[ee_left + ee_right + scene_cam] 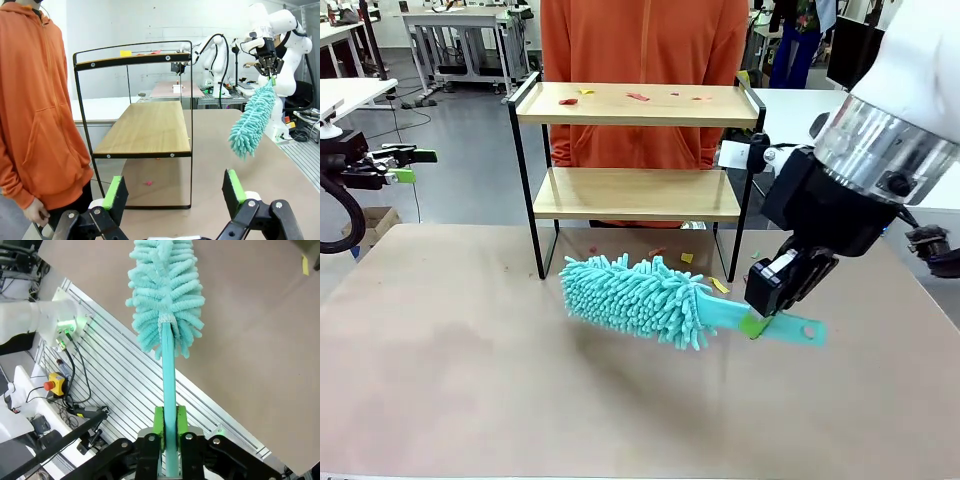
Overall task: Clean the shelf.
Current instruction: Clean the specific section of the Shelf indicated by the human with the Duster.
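The shelf (pixel 638 105), two light wooden boards on a thin black frame, stands at the table's far middle, with small red and yellow scraps (pixel 637 96) on its top board. My right gripper (pixel 760 318) is shut on the handle of a teal fluffy duster (pixel 635 295), held well above the table in front of the shelf, head pointing left. In the right wrist view the green pads (pixel 159 422) clamp the duster handle (pixel 169 375). My left gripper (pixel 408 165) hangs open at the far left, off the table. The left wrist view shows the shelf (pixel 145 127) side-on beyond the open gripper (pixel 175 192).
A person in an orange hoodie (pixel 642 60) stands right behind the shelf. Several paper scraps (pixel 686 258) lie on the brown table near the shelf's feet. White tables (pixel 350 92) stand at the back left.
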Action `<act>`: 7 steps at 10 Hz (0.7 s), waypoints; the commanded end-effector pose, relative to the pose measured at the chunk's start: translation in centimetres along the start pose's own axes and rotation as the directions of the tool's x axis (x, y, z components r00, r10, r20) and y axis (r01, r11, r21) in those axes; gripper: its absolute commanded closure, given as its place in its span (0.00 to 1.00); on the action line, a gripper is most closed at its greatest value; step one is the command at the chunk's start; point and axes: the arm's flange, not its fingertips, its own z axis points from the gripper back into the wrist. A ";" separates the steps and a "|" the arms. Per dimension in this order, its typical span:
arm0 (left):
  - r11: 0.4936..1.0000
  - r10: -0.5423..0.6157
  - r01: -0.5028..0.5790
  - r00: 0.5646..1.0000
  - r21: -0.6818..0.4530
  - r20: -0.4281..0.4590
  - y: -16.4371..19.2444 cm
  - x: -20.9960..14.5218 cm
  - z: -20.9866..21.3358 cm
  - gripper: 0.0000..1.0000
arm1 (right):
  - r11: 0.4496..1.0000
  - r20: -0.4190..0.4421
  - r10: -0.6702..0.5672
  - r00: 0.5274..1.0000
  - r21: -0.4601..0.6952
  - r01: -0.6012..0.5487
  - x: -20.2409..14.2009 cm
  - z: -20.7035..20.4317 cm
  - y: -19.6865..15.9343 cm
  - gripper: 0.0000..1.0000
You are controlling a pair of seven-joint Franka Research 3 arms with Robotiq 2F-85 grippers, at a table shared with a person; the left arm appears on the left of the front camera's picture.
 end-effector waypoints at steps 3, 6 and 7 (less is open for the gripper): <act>1.000 -0.016 0.016 1.000 0.002 -0.003 -0.1 0.2 -0.1 0.00 | 0.961 0.070 -0.223 0.972 -0.152 0.232 3.5 -4.5 5.5 0.87; 1.000 -0.016 0.016 1.000 0.002 -0.003 -0.1 0.2 -0.1 0.00 | 0.932 0.180 -0.316 0.932 -0.126 0.340 6.0 -9.1 9.3 0.87; 1.000 -0.016 0.016 1.000 0.002 -0.003 -0.1 0.2 -0.1 0.00 | 0.917 0.216 -0.351 0.911 -0.120 0.381 6.5 -9.7 10.2 0.87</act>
